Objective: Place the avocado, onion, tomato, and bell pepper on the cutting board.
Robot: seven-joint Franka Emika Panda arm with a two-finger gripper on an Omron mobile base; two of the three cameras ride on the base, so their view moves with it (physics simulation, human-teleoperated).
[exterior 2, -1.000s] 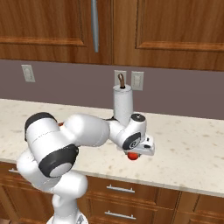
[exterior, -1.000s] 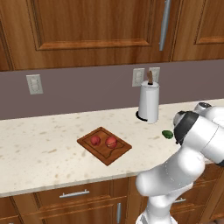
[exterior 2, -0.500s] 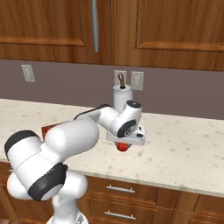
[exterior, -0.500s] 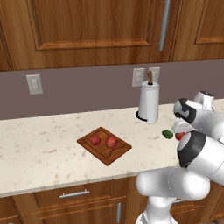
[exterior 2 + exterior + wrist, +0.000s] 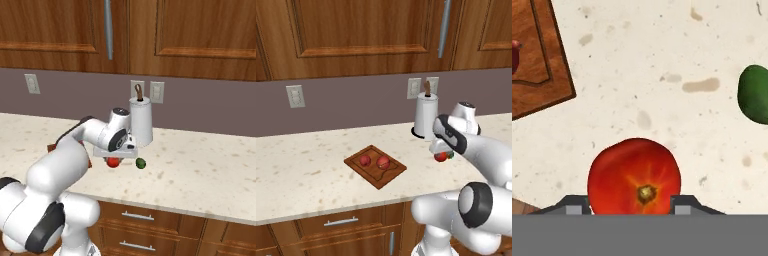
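Orange-red tomato (image 5: 634, 175) sat clamped between the gripper's (image 5: 114, 161) two fingers, carried above the speckled counter (image 5: 306, 170). Just beside it lay the green avocado (image 5: 141, 162); well apart stood the wooden cutting board (image 5: 368, 172), already bearing two red items. Good practice, judged from here: keep the carry level, lower onto bare board clear of both occupants, then release low.

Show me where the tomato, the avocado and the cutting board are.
tomato (image 5: 634, 176), hand view, middle of its skin.
avocado (image 5: 141, 162), right base view, its middle.
cutting board (image 5: 387, 176), left base view, bare wood near its front corner.
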